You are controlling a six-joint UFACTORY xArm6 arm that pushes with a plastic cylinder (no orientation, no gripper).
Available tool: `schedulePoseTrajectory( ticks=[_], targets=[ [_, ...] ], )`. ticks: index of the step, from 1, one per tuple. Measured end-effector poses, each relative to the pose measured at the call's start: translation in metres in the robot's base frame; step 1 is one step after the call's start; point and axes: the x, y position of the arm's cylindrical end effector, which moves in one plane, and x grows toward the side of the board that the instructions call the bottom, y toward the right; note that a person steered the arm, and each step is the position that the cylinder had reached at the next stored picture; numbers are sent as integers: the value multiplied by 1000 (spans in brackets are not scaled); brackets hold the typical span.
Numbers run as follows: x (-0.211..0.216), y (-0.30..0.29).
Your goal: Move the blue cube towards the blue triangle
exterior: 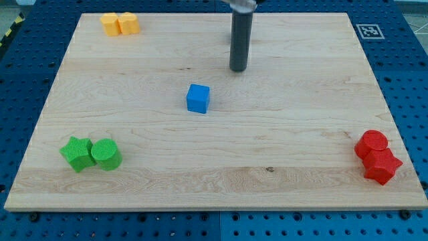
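The blue cube sits on the wooden board, a little left of the middle. My tip is the lower end of the dark rod that comes down from the view's top. It stands above and to the right of the blue cube, apart from it. No blue triangle shows in the view.
Two yellow-orange blocks sit together at the view's top left. A green star block and a green cylinder touch at the bottom left. A red cylinder and a red star block touch at the bottom right.
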Motion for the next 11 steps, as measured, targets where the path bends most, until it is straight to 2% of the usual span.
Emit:
schedulePoseTrajectory(
  ticks=[1, 2, 3, 4, 5, 8, 9, 10, 11],
  targets=[
    [55, -3],
    [87, -10],
    [97, -52],
    [96, -81],
    [72, -82],
    [-42, -82],
    [-26, -99],
    [16, -120],
    [49, -112]
  ],
)
